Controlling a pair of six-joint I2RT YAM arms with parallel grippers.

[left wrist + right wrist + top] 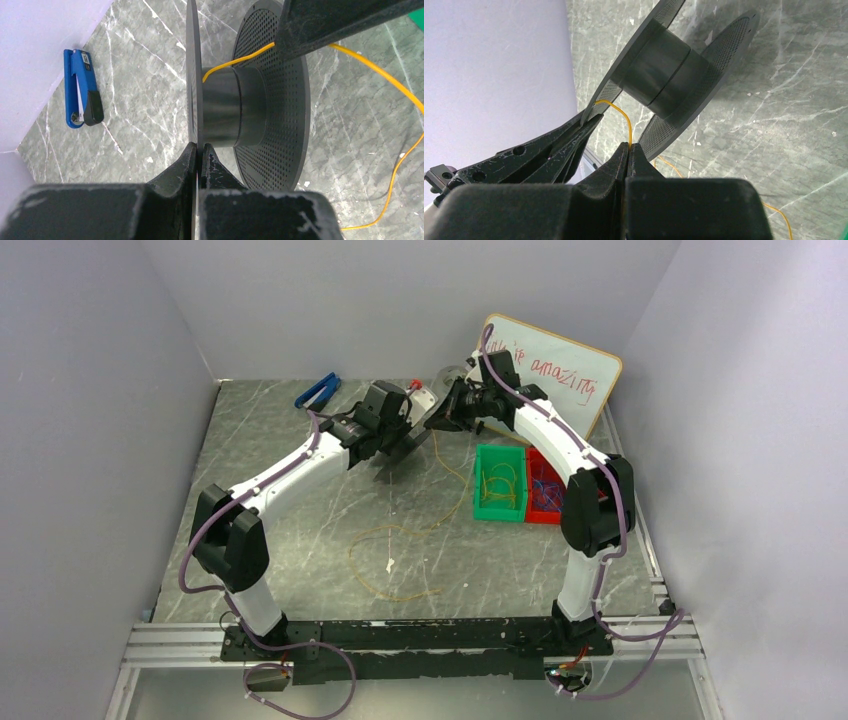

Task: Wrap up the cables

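- While your left claw [200,150] is clenched on the thin edge of one flange, it holds the black spool [235,107] off the table [280,470], at the far middle of the scene.
- Both spool flanges are perforated discs, and the plain round hub sits between them.
- Your right claw [629,150] is pinched tight on the cable [626,120], just beside the spool and nearly meeting the left claw.
- From that pinch, the cable arches up a short way and goes in between the flanges.
- On the left wrist view, you can see its yellow end meeting the inner face of the flange that the left claw grips.
- Below the right claw, the rest of the cable drops to the table and trails toward you.
- It spreads into a loose open loop on the middle of the table, between the two arms and well apart from the bins.
- To the right of the loop stands a green bin [498,514] with more yellow strands [498,485] in it.
- A red bin [540,517] touches the green bin's right side, partly hidden behind your right arm, and it holds blue-purple wires [545,495].
- At the far right, a whiteboard [560,365] with red writing leans against the wall.
- At the far left, a blue tool [80,87] lies flat on the table, close to the wall.
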